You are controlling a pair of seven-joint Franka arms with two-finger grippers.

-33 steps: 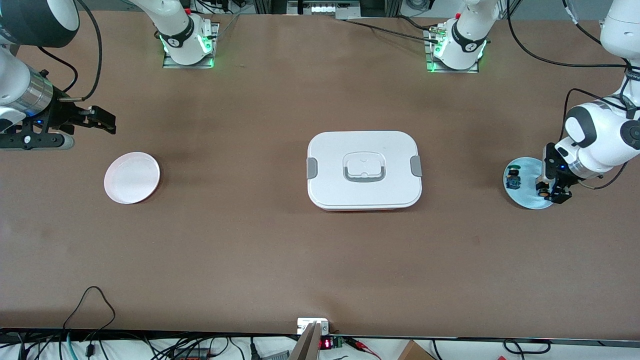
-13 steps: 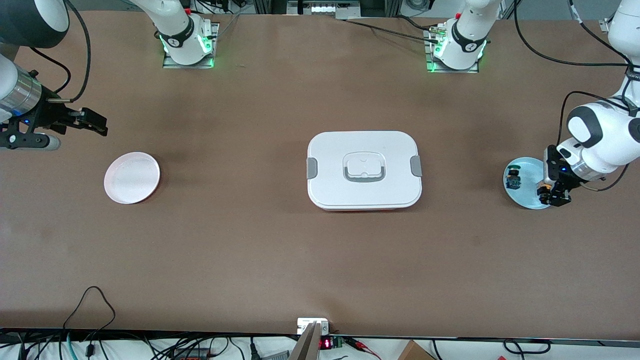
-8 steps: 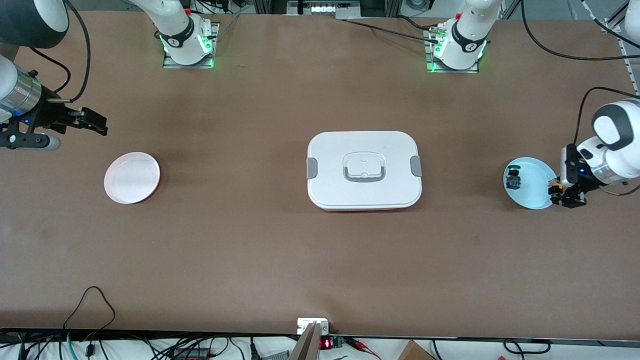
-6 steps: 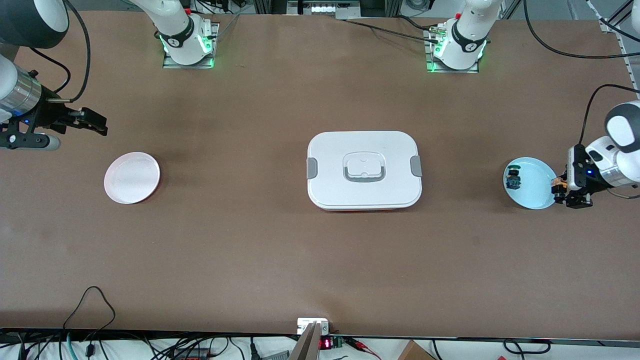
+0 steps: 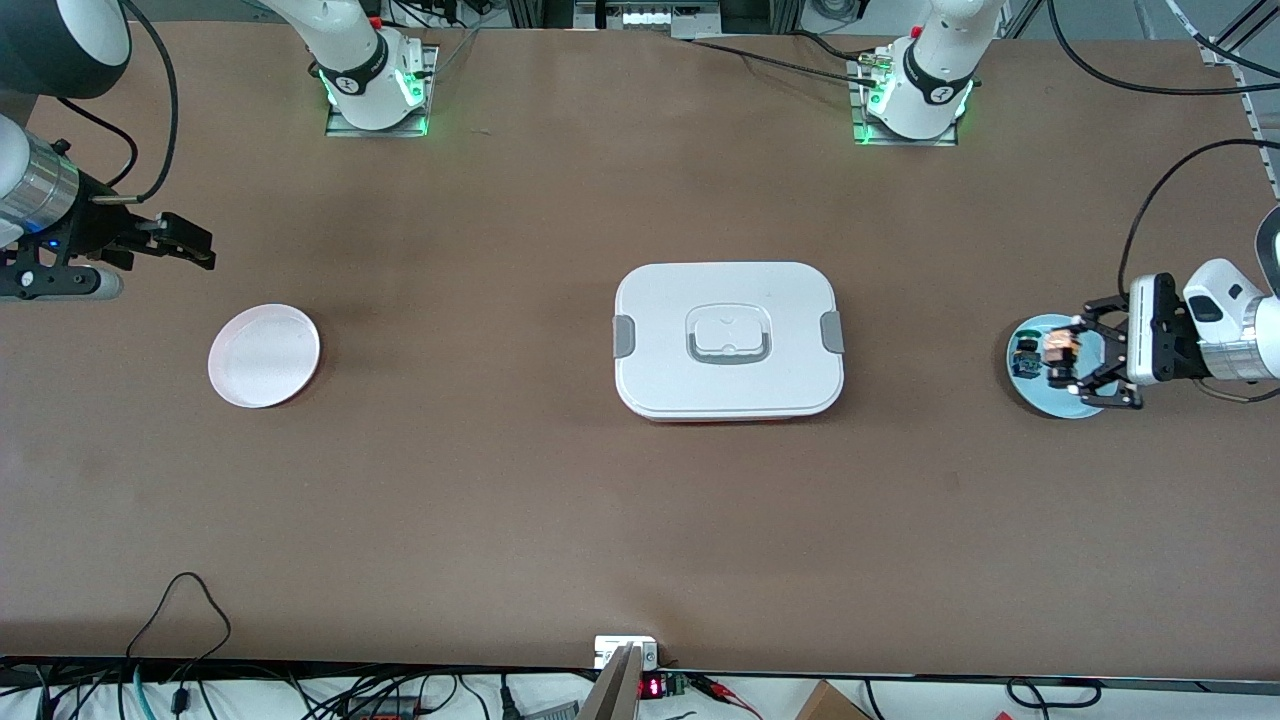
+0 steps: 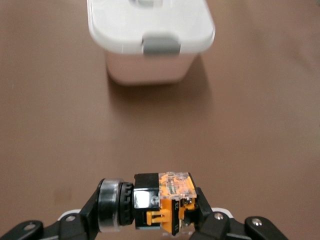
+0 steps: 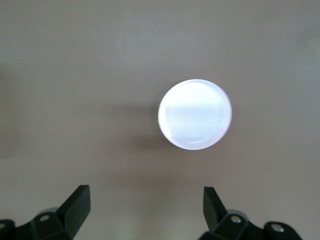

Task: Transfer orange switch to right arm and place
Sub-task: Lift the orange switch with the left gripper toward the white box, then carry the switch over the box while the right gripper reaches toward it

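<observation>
The orange switch hangs in the air, clamped between the jaws of my left gripper, which is shut on it. The gripper hangs over the light blue plate and points down, tipped partly toward the table's middle. In the left wrist view the orange switch lies sideways across the left gripper, its round silver-ringed cap against one finger and its orange body against the other. My right gripper waits open over bare table beside the white plate. Nothing sits between the right gripper fingertips.
A small switch with a blue body and green cap stays on the light blue plate. A white lidded container with grey latches stands mid-table, also seen as the container ahead of the left gripper. The white plate holds nothing.
My left gripper lifted the orange switch off the blue plate and tipped partly toward the table's middle. The right arm barely moved.
</observation>
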